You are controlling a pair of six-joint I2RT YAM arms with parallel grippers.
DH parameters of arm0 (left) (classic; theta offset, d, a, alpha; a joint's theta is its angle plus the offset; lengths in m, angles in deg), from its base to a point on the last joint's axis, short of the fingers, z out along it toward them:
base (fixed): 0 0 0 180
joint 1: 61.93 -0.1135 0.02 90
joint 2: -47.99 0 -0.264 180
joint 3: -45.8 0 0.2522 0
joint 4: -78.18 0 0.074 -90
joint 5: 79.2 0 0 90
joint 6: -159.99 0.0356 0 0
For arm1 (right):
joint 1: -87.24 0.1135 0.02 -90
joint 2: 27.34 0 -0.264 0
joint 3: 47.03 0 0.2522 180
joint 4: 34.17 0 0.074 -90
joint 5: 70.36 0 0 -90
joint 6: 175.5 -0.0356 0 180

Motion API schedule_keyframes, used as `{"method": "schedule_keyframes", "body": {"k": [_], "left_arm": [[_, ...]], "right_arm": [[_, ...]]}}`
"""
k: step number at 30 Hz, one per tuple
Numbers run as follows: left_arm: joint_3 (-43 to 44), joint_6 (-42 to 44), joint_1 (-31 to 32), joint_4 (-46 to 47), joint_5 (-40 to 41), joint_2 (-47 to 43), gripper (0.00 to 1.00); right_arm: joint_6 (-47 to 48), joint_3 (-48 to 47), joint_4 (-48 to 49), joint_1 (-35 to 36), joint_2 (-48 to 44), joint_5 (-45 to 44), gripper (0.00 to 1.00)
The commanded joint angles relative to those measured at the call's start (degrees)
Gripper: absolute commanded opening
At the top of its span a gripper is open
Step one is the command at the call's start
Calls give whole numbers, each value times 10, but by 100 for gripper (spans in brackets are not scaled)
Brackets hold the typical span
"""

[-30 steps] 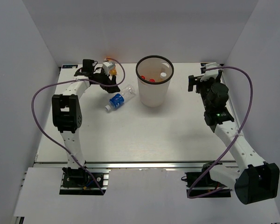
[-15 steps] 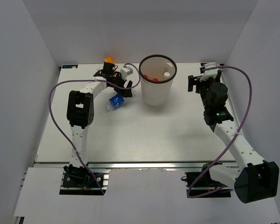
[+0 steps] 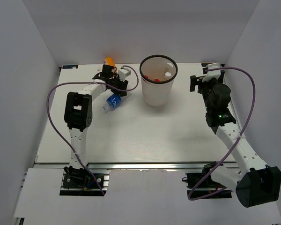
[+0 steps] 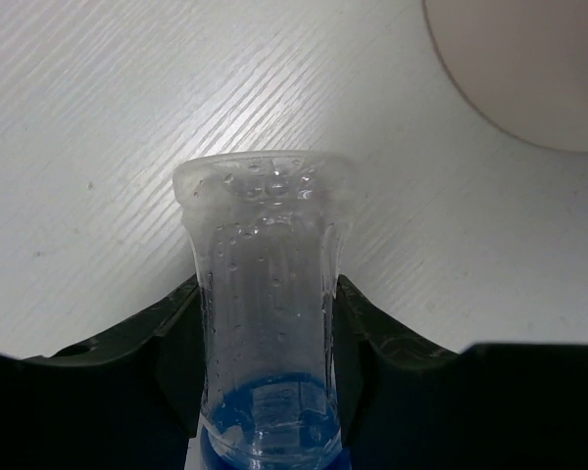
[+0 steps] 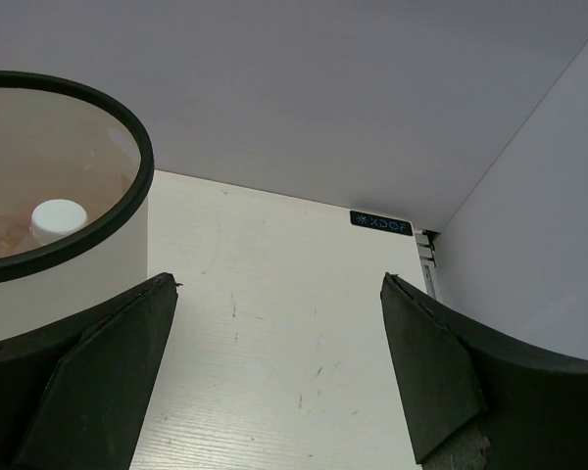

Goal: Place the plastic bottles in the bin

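We find the left gripper (image 3: pixel 118 90) pinching the blue-label bottle (image 4: pixel 269 294) by its clear body, just left of the bin (image 3: pixel 154 93). 1 orange bottle (image 3: pixel 109 60) sits near the back edge. The right gripper (image 5: pixel 277 282) hangs beside the bin, jaws spread, empty.

top: high at near edge, looking down on whole table (image 3: pixel 131 136) | left wrist: close on bottle (image 4: pixel 269 294), facing down | right wrist: high, facing back wall (image 5: pixel 323 98) | all share bin (image 3: pixel 155 91)
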Motion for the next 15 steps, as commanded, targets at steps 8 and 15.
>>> {"method": "schedule_keyframes", "body": {"k": [8,15], "left_arm": [[-98,-127,-6,207,155,-274,26],[-133,-310,-5,460,195,-359,22]], "right_arm": [[-1,-4,24,-4,-44,-13,89],[-2,7,36,-4,-65,-20,89]]}}
